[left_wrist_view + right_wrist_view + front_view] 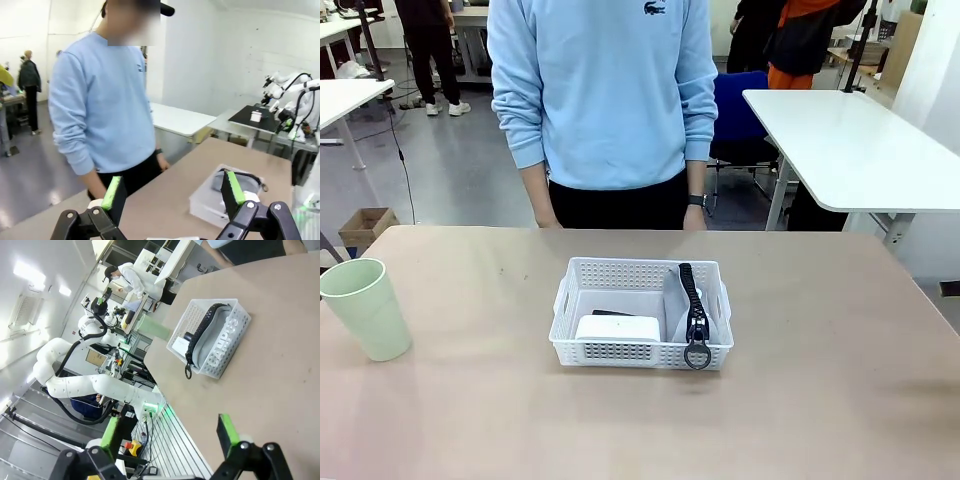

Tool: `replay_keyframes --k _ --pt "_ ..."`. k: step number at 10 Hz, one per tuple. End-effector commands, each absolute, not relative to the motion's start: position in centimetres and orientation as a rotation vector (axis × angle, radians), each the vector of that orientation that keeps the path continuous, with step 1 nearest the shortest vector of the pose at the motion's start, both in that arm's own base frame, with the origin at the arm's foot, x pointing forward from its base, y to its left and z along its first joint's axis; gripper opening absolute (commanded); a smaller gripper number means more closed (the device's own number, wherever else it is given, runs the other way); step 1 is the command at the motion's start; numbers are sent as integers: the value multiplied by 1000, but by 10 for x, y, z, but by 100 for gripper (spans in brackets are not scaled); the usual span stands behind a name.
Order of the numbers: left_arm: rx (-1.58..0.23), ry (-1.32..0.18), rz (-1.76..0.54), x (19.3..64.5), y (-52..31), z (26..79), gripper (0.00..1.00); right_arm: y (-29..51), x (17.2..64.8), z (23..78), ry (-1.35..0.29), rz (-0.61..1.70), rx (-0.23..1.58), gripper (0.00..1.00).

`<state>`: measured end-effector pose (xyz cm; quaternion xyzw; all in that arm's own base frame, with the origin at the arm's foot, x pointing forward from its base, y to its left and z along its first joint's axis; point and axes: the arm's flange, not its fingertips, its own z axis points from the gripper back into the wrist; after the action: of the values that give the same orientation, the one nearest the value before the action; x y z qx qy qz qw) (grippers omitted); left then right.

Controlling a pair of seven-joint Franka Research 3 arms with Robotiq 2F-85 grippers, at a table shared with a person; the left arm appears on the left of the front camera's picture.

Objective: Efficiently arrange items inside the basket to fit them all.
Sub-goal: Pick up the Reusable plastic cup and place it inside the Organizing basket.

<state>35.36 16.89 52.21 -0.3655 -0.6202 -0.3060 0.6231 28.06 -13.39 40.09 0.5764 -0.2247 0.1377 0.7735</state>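
The white lattice basket [620,352] sits mid-table. Inside it, the grey oval case [678,310] stands on edge along the right side, its ring pull [697,355] hanging over the front rim. The small white box [617,328] lies at the front left, and a black edge behind it looks like the stapler [612,313]. The pale green cup [365,308] stands upright on the table far left. My left gripper [172,192] is open in the air, well away from the basket [205,202]. My right gripper [168,435] is open too, with the basket [227,347], case [212,335] and cup [155,330] far beyond it.
A person in a light blue sweatshirt [605,90] stands at the far edge with hands down at the sides. The tan table [820,400] spreads wide around the basket. A white table [850,140] stands behind on the right.
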Motion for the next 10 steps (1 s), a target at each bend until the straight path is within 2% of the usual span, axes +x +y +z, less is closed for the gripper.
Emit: replay_keyframes --k 1,4,5,6,9,10 --pt "-954 -1347 -692 351 160 528 100 -134 279 402 -500 306 1256 100" --pt "-938 -1371 -694 353 158 523 100 -134 279 402 -500 306 1256 100" --pt "-898 -1322 -1011 351 169 495 100 -134 279 402 -500 306 1256 100" --pt "-887 -1333 -1130 352 192 472 100 -134 279 402 -500 306 1256 100" --pt "-795 -1303 -1113 332 242 408 100 -134 279 402 -500 306 1256 100" --pt "-679 -1280 -1096 331 241 386 100 -134 279 402 -500 306 1256 100"
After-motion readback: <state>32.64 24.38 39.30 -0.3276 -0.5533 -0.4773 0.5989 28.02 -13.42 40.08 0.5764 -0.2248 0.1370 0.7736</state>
